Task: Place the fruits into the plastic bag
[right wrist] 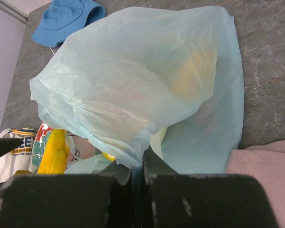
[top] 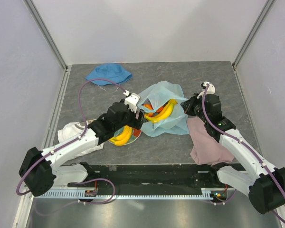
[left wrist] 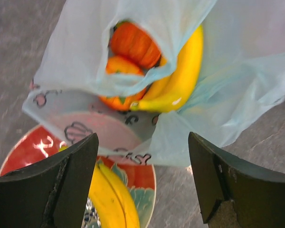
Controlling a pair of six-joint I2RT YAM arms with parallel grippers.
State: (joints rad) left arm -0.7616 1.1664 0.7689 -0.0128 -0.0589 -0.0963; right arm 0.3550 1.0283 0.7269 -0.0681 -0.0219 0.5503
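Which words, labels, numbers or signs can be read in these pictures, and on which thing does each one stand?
No text reads clearly enough to quote.
On the thin light-blue plastic bag: a dark outlined print, seen through the film, unreadable.
On the white printed cloth or bag: dark blue capital letters, cut off and blurred, unreadable.
On the red-rimmed floral plate: pattern only, no words visible.

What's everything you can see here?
plastic bag: one, light blue, middle of table
bananas in bag: at least one, yellow, at bag mouth
orange fruits: about three, orange-red, inside bag
bananas on plate: two seen, yellow, under left arm
plate: one, red-rimmed, beside bag
hat: one, blue, far left
cloth: one, pink, near right
second cloth: one, white, near left
left gripper: open, facing bag mouth
right gripper: shut on plastic bag's edge
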